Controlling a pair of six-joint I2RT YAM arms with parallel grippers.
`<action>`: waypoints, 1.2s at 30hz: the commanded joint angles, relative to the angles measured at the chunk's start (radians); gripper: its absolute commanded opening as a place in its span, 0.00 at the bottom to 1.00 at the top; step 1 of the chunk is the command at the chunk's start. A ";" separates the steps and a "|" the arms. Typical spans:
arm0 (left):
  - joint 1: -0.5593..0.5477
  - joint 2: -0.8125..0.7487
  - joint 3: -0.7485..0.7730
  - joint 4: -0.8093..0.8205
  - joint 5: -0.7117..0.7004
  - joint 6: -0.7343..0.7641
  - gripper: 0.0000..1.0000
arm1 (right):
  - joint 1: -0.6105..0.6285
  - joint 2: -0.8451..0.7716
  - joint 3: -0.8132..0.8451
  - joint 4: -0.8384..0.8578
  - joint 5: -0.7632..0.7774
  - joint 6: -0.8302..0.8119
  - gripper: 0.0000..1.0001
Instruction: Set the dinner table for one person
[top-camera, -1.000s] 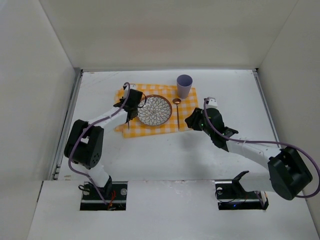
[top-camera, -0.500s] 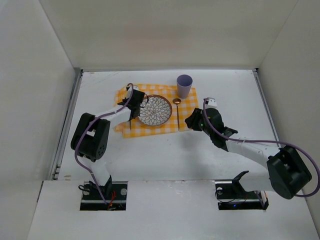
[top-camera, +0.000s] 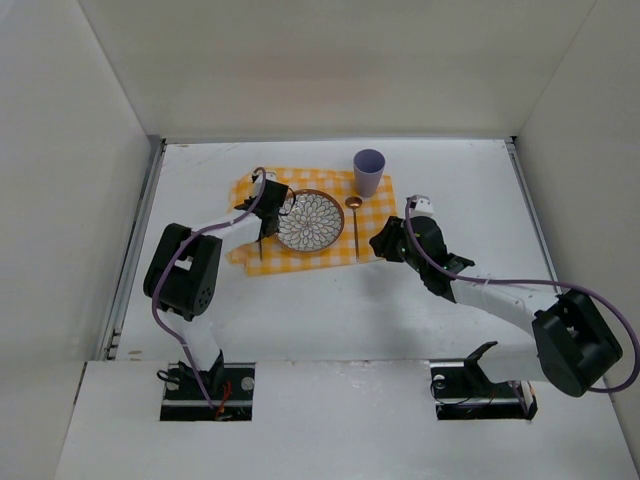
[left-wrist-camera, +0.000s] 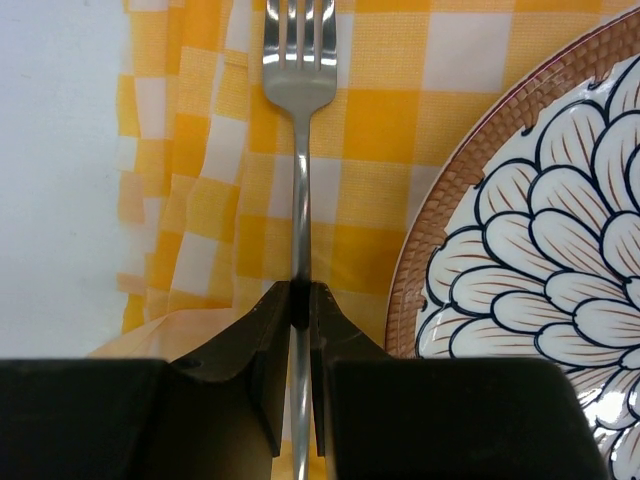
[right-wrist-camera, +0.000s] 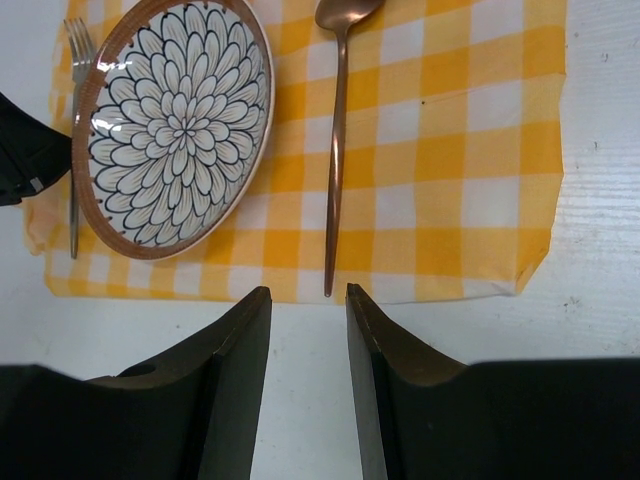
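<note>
Pinching the fork by its handle, your left gripper has it lying tines-away on the checked cloth on the dinner table, just left of the plate; the right gripper hangs parted, empty.

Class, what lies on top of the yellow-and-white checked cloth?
A patterned plate, a fork on its left pinched by the left gripper, a copper spoon on its right and a purple cup at the far corner. The cloth under the plate and cup is covered.
</note>
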 joint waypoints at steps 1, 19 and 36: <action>0.004 -0.003 0.002 0.009 0.007 0.008 0.06 | 0.001 -0.001 0.014 0.066 0.000 0.005 0.42; -0.005 -0.008 -0.055 0.003 -0.002 -0.003 0.07 | 0.001 -0.015 0.011 0.065 -0.002 0.005 0.42; -0.028 -0.385 -0.239 -0.005 -0.080 -0.191 0.42 | -0.005 -0.039 -0.001 0.066 0.009 0.005 0.59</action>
